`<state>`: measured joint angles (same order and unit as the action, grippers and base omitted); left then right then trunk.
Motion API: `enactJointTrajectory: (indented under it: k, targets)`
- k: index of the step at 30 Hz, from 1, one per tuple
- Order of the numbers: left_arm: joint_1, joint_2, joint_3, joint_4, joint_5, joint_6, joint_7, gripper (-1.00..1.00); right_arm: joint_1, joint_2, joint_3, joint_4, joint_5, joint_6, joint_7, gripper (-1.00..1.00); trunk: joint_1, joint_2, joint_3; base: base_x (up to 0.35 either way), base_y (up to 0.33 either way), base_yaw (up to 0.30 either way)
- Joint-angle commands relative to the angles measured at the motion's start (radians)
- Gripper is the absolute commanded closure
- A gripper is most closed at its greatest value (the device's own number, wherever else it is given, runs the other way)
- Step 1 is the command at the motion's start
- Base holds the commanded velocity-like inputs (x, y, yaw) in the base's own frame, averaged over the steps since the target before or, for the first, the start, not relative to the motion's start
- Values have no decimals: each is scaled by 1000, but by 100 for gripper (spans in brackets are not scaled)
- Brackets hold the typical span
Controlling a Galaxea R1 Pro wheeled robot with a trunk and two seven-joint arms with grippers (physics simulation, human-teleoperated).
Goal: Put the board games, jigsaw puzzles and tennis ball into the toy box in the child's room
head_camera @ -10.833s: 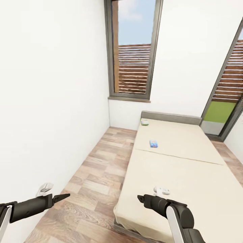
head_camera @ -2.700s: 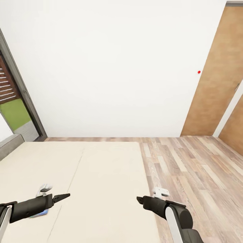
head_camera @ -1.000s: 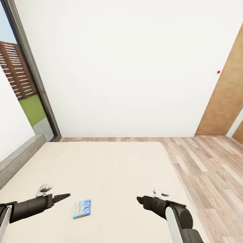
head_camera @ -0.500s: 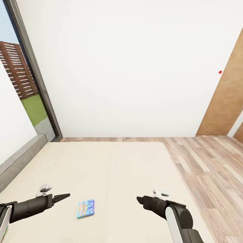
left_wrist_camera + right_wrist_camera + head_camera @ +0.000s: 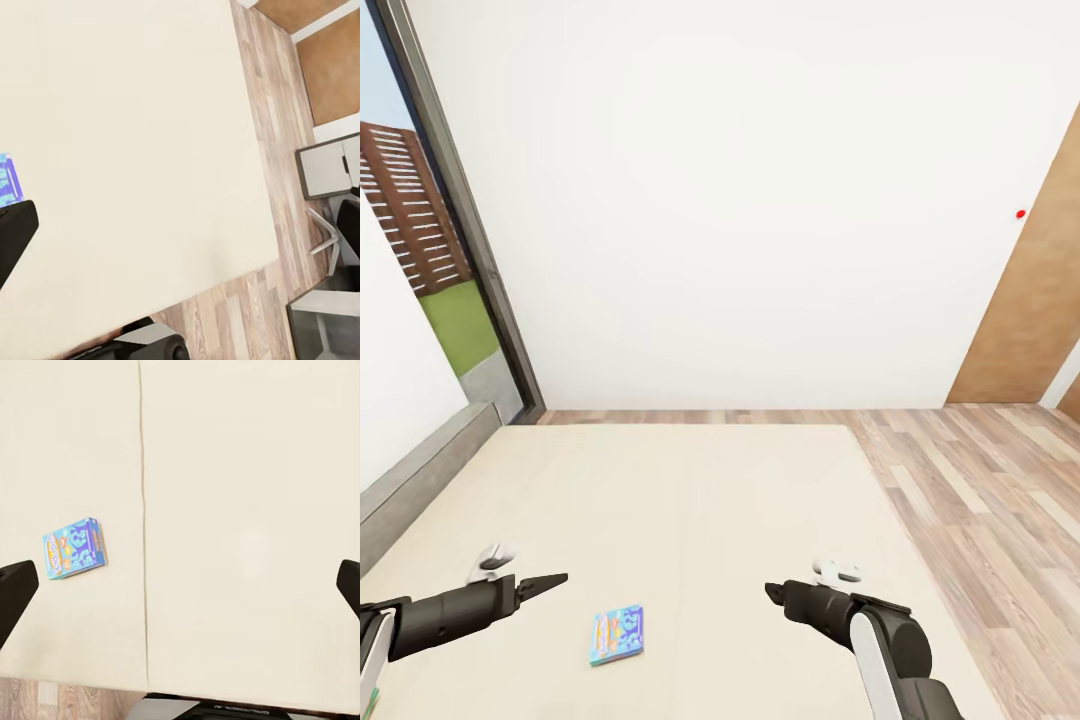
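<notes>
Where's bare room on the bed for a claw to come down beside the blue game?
The bed is bare nearly everywhere: between the blue board game and the right claw, and from the game to the far edge. It is tightest on the side of the left claw, though claw and game stay apart.

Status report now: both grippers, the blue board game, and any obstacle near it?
Left gripper empty, right gripper open. Blue board game flat on bed, between both arms, untouched. Nothing around it.

The blue board game on the bed carries print too small to read.
</notes>
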<state>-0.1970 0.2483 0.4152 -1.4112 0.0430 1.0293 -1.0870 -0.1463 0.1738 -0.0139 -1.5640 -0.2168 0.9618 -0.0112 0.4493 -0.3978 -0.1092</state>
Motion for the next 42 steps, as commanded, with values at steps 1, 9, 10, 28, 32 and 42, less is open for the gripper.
enactJointTrajectory:
  k: [1, 9, 10, 28, 32, 42]
  targets:
    - [-1, 0, 1, 0, 4, 9, 0, -100, -1, 1, -1, -1, -4, 5, -1, -100, 1, -2, -2, 26, 11, 0]
    - [-1, 0, 1, 0, 3, 9, 0, -100, -1, 1, -1, -1, -4, 5, -1, -100, 1, -2, -2, 42, 34, 0]
    - [-1, 0, 1, 0, 3, 9, 0, -100, -1, 1, -1, -1, -4, 5, -1, -100, 1, -2, -2, 104, 72, 0]
    - [-1, 0, 0, 0, 4, 9, 0, -100, -2, 1, -1, -2, -4, 4, -2, -100, 1, -2, -2, 19, 11, 0]
    - [-1, -2, -2, 0, 2, 8, 1, -100, -2, 1, -1, -6, -4, 4, -3, -100, 1, -2, -2, 0, 0, 0]
    - [-3, -6, -11, 33, -14, 3, 52, -100, -2, 1, -2, -13, -4, 8, 0, -100, 1, -2, -14, 0, 0, 0]
